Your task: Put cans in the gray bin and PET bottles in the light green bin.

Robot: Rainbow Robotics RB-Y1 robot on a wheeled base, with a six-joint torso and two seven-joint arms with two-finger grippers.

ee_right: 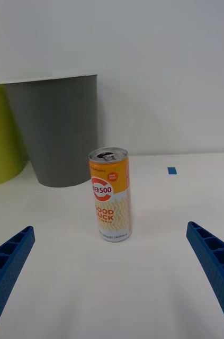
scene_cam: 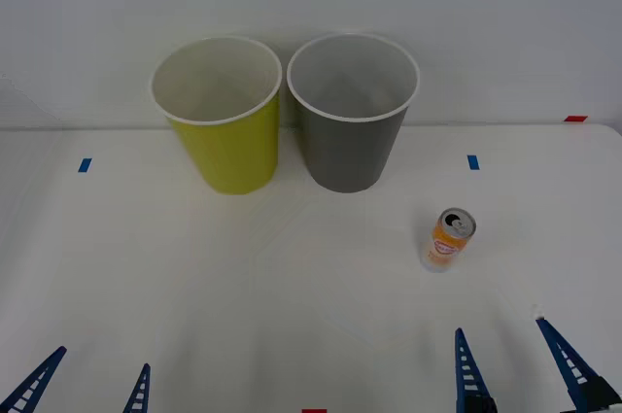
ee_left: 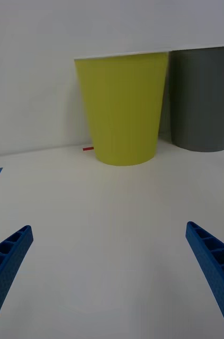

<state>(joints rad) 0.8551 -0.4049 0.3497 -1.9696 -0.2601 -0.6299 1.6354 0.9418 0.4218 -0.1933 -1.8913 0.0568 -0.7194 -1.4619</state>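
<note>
Front view: can [scene_cam: 449,238] upright on white table [scene_cam: 292,287], right of centre, near side of gray bin [scene_cam: 351,126], well apart from it. Gray bin at far centre, just beside light green bin [scene_cam: 222,128] on its left. Right gripper [scene_cam: 521,364] near edge, nearer than can, jaws spread wide, gripping nothing. Left gripper [scene_cam: 89,386] near left edge, jaws spread wide too, nothing between. Blue tape marks [scene_cam: 473,162] on table.
</note>
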